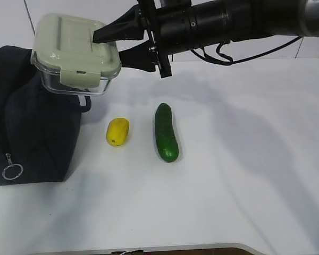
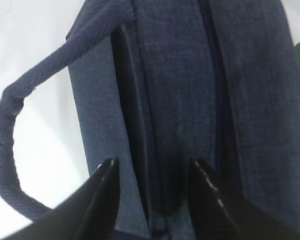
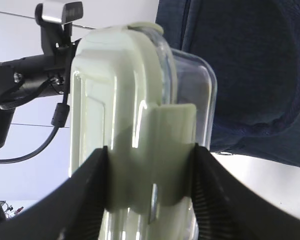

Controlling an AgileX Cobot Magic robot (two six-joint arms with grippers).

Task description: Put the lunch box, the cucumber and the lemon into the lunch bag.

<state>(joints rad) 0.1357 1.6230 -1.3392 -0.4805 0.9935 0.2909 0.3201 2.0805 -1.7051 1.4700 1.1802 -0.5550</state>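
Lunch bag (image 1: 34, 122) at left of surface (image 1: 244, 175), left gripper (image 2: 152, 172) open over its fabric. Lunch box (image 1: 74, 53) held above bag, right gripper (image 1: 114, 45) clamped on lid edge. Cucumber (image 1: 166, 132) & lemon (image 1: 117, 132) on surface, apart.

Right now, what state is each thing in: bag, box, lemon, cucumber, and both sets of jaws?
lunch bag: on the table, upright; whether its zipper is open cannot be told.
lunch box: lid clipped on, held in the air above the bag.
lemon: lying on the table, untouched.
cucumber: lying on the table, untouched.
right gripper: jaws shut on the lunch box.
left gripper: jaws apart against the bag fabric.
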